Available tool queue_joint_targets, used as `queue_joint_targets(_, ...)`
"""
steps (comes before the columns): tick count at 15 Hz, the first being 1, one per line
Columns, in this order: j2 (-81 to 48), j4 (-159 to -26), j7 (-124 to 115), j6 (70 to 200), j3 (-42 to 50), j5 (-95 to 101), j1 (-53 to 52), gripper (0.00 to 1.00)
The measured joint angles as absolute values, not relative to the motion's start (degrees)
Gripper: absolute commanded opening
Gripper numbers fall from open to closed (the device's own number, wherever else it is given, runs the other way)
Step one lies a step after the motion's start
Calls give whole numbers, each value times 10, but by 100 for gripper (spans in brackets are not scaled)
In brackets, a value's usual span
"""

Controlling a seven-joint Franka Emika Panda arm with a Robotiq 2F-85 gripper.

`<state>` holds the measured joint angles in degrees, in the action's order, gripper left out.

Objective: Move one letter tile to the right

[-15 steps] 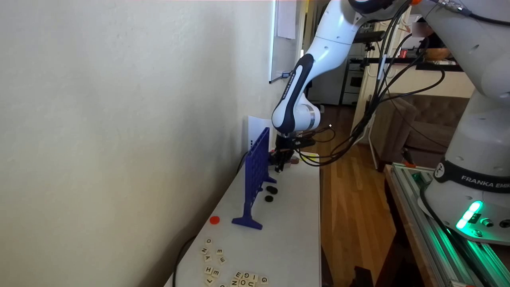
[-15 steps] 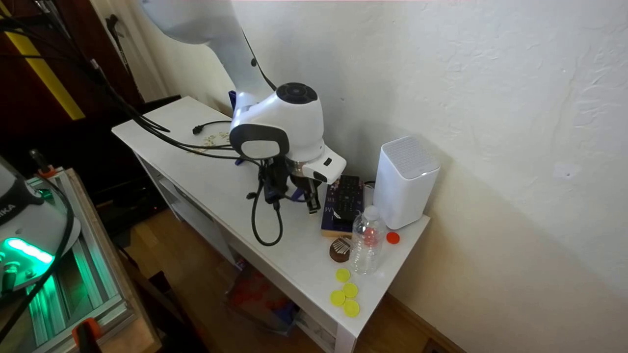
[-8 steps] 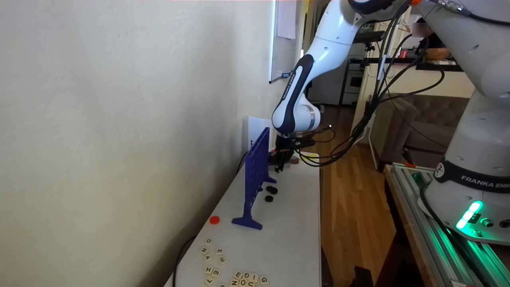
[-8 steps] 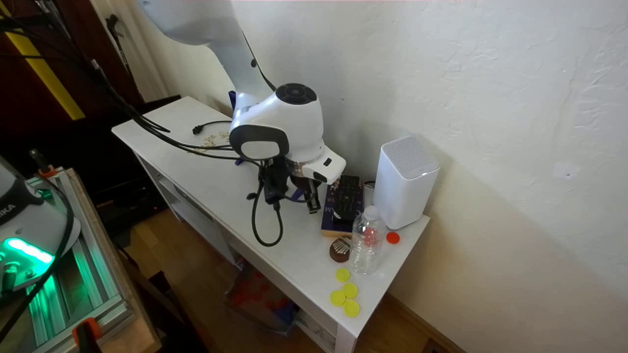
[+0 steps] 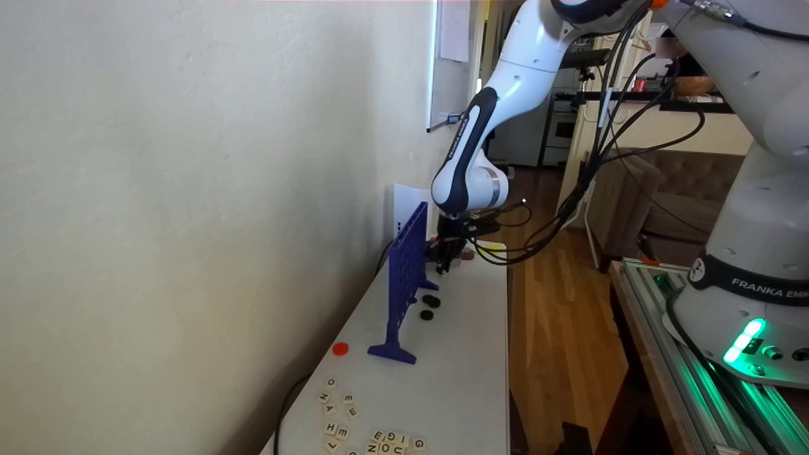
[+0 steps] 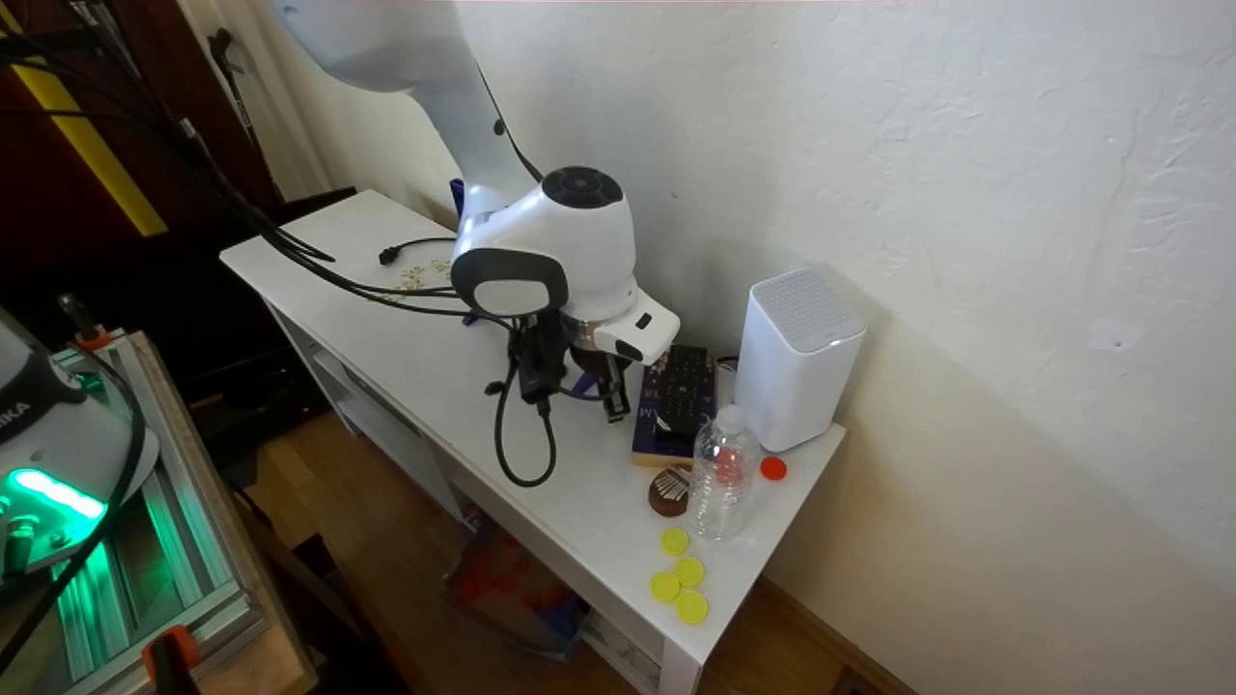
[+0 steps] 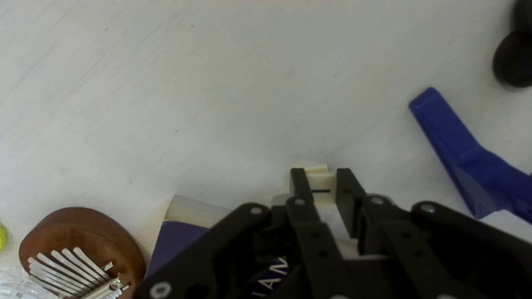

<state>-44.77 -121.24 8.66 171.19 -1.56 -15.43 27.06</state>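
letter tile (image 7: 322, 185) pinched at the tips of the gripper (image 7: 321, 177)

in the wrist view the two fingers (image 7: 300, 182) are drawn in to the width of the tile, one against each side, and its cream face, crossed by a dark stroke, fills the gap. which letter it bears cannot be told, nor whether it touches the table (image 7: 178, 95).

a dark blue book (image 7: 174, 236) lies just beside, partly covered by the gripper, with a brown thumb piano (image 7: 83, 236) next to it. on the opposite side is the foot of a blue frame (image 7: 453, 137), and past that black discs (image 7: 515, 58), cut off by the edge of the view.

in an exterior view the robot arm (image 6: 570, 251) reaches over the table. a black gadget with buttons (image 6: 688, 386) lies on the book. a clear bottle (image 6: 719, 502) stands upright beside a white box (image 6: 797, 376), near a red disc (image 6: 772, 468) and four yellow discs (image 6: 689, 571).

in an exterior view the blue frame stands upright, the gripper by its far end. the other letter tiles (image 5: 385, 447) lie loose and well apart from the gripper, past the frame's near foot, and another red disc (image 5: 340, 349) is near that foot.
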Motion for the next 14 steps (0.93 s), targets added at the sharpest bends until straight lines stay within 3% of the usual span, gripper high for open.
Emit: queue_joint_targets(14, -449, -1212, 86, 1713, -9, -154, 266, 5)
